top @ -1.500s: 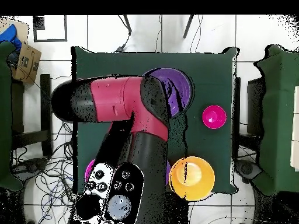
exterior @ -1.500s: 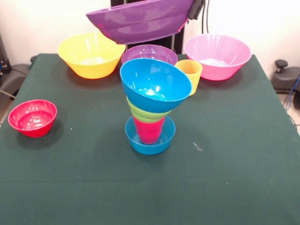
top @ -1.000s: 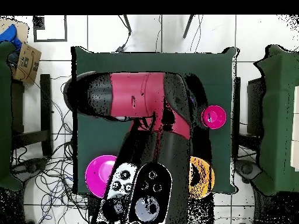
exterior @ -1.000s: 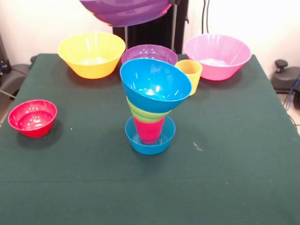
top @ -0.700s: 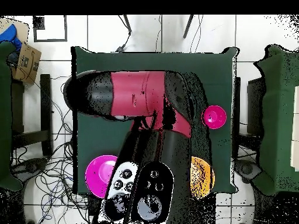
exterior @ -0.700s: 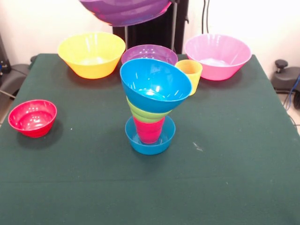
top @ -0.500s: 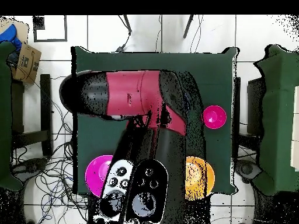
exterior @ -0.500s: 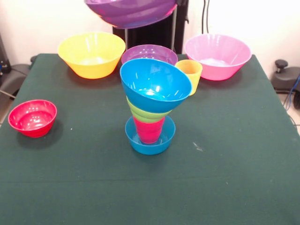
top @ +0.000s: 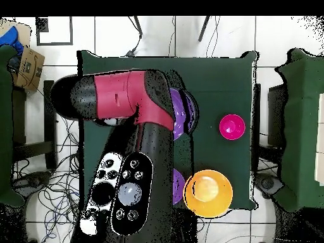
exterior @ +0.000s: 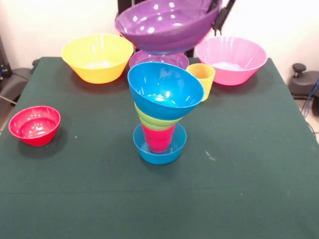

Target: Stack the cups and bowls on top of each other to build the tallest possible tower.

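The tower stands mid-table: a small blue bowl (exterior: 159, 148) as base, the red cup (exterior: 158, 138) upright in it, a lime green bowl (exterior: 153, 121), and a medium blue bowl (exterior: 164, 89) on top, tilted toward the camera. My gripper (exterior: 218, 21) is shut on the right rim of a purple bowl (exterior: 160, 26) and holds it in the air above and behind the tower. This bowl also shows in the overhead view (top: 181, 114), beside the arm (top: 120, 101). The yellow cup (exterior: 201, 79) stands upright behind the tower's right side.
A second purple bowl (exterior: 159, 58) sits at the back middle, the large yellow bowl (exterior: 97, 57) at the back left, and the large pink bowl (exterior: 230, 59) at the back right. The small red bowl (exterior: 34, 124) sits near the left edge.
The held purple bowl has come down from the picture's top edge and shifted right, so its inside now shows. The arm has shifted slightly in the overhead view. The tower has not moved.
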